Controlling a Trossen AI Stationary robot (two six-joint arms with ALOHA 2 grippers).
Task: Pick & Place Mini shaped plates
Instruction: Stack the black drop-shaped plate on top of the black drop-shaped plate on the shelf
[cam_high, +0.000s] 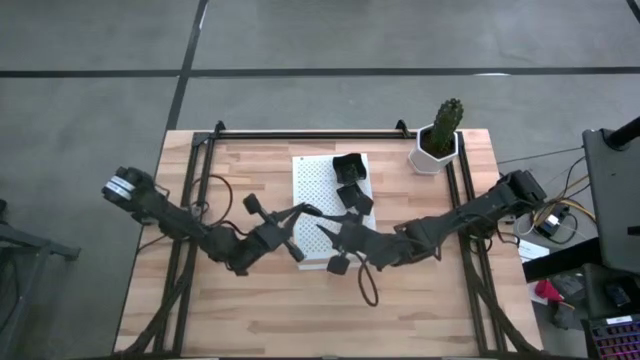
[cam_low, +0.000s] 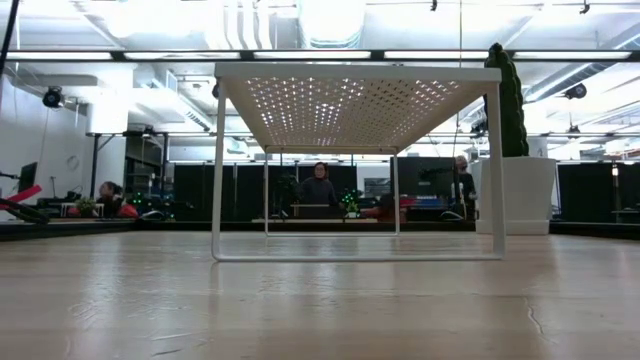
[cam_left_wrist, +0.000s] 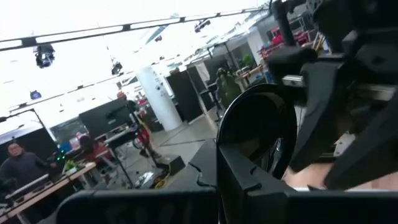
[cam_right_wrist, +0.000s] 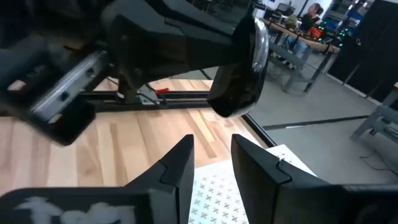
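My left gripper (cam_high: 293, 209) hangs over the white perforated board (cam_high: 310, 185) and is shut on a glossy black mini plate (cam_right_wrist: 244, 68), which also fills the middle of the left wrist view (cam_left_wrist: 255, 134). My right gripper (cam_right_wrist: 211, 163) faces it from the table's right (cam_high: 345, 242), open, with its fingers short of the plate. Up to three more dark mini plates lie on the board's far right part (cam_high: 350, 190). The low view shows the board as a raised stand on thin legs (cam_low: 355, 105), and neither gripper appears there. My left gripper pinches the mini plate by its rim (cam_right_wrist: 229, 59) between the two fingers, coming roughly level from the table's left. The plate stands on edge, lifted clear above the board. One dark finger (cam_left_wrist: 239, 177) crosses the plate's near side; the other shows beside its edge.
A white hexagonal pot with a cactus (cam_high: 438, 140) stands at the far right of the table, right of the board (cam_low: 515, 190). A small dark part of my right gripper hangs over the board's near edge. Bare wood lies near and left (cam_high: 230, 310). People sit in the room beyond.
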